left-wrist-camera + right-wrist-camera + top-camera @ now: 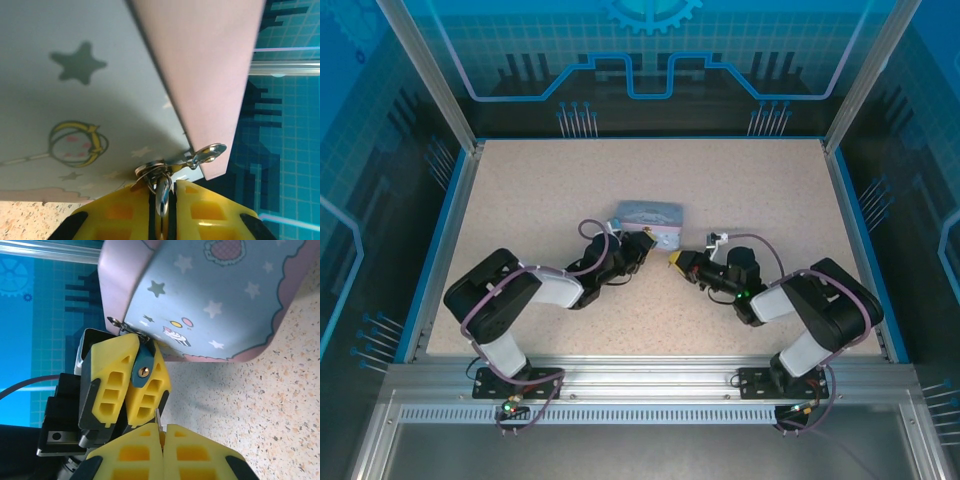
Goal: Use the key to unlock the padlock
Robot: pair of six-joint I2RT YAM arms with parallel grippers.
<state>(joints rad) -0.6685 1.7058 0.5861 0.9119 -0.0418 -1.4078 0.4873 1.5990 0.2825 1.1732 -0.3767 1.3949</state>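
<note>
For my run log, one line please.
left gripper shut on small teal metal padlock; right gripper shut on thin dark key; key not inserted

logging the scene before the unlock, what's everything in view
tin box: one, pale blue with pink rim and cartoon print, mid table
padlock: one, teal, at the tin's clasp, clamped in the left gripper
key: one, thin dark sliver, pinched in the right gripper, close to the padlock
table: one, speckled beige, blue edged
left gripper: one, yellow fingers, shut on the padlock
right gripper: one, yellow fingers, shut on the key
</note>
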